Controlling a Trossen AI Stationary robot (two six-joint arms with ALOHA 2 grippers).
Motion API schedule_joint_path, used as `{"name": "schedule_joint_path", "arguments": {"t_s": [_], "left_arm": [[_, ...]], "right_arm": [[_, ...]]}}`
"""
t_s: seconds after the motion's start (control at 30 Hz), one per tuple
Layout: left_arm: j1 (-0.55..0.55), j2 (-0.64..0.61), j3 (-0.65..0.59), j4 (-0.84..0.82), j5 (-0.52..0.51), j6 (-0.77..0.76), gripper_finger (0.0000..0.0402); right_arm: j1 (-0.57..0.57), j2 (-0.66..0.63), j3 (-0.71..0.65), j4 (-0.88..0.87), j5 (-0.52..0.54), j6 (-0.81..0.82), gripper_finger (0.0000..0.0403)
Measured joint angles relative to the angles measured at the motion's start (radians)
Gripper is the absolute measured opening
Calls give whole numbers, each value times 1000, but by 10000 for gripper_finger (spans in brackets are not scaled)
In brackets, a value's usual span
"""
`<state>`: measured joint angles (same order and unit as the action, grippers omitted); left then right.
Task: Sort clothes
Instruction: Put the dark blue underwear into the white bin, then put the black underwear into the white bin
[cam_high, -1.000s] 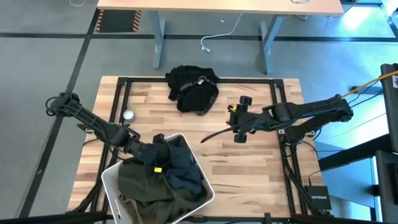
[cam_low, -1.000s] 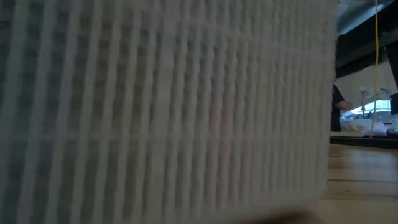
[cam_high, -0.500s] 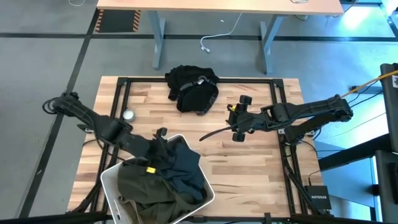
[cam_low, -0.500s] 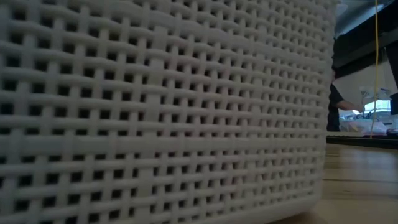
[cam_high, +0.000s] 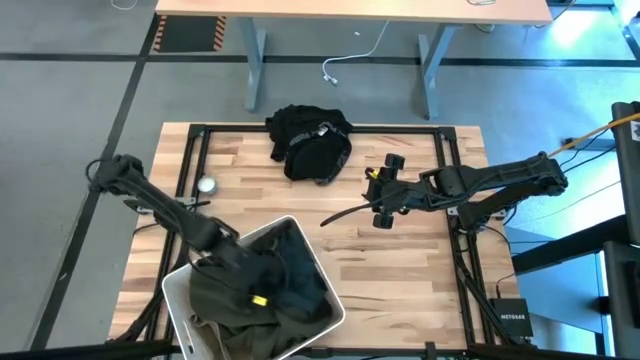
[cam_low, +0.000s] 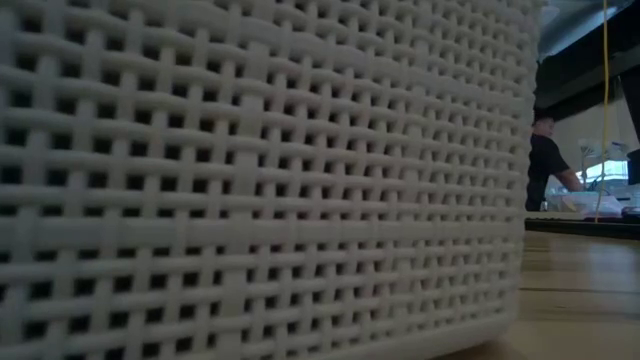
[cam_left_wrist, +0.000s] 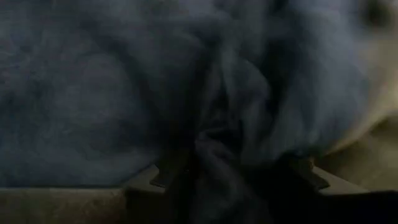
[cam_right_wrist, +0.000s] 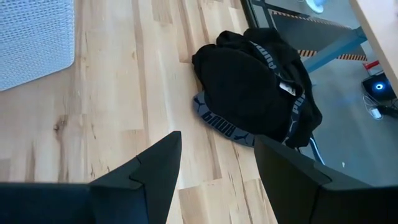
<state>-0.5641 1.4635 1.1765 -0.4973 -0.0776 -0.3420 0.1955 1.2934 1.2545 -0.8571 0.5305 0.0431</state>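
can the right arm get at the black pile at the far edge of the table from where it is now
Probably yes. The right gripper hangs open over bare wood, and the black clothes pile lies just beyond it with nothing between them. The left gripper is down in the white bin, well out of the way.

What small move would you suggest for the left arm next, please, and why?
Probably close the left pincer and lift: it is buried in the dark blue-grey garment inside the white bin, with fabric bunched between its fingers. Whether they already grip is unclear.
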Motion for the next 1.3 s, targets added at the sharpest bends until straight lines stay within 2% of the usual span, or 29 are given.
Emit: {"name": "schedule_joint_path", "arguments": {"t_s": [0.1, 0.23, 0.33, 0.5, 0.73, 0.9, 1.0, 1.07, 1.17, 1.3], "left_arm": [[0, 54, -91, -51, 45, -124, 164], [1, 109, -190, -7, 115, -222, 164], [8, 114, -190, -17, 143, -241, 164], [38, 23, -126, -69, 145, -245, 164], [50, -189, -40, -57, -16, -140, 164], [75, -322, -36, 41, -65, -67, 164], [100, -369, -36, 61, -162, -4, 164], [116, -386, -36, 82, -248, 57, 164], [155, -390, -36, 121, -361, 158, 164], [224, -377, -37, 185, -409, 263, 164]], "right_arm": [[0, 0, 0, 0, -25, 4, 221], [0, 0, 0, 32, -36, 4, 221], [0, 0, 0, 59, -42, -2, 221], [-28, 1, -52, 134, -45, -32, 221], [-157, 1, -279, 407, -98, -81, 220], [-288, 23, -478, 758, -237, -77, 220], [-360, 73, -555, 970, -321, -15, 220], [-391, 130, -571, 1049, -362, 10, 220], [-412, 227, -566, 1105, -363, 15, 220], [-457, 339, -479, 1094, -348, 4, 220]]}}
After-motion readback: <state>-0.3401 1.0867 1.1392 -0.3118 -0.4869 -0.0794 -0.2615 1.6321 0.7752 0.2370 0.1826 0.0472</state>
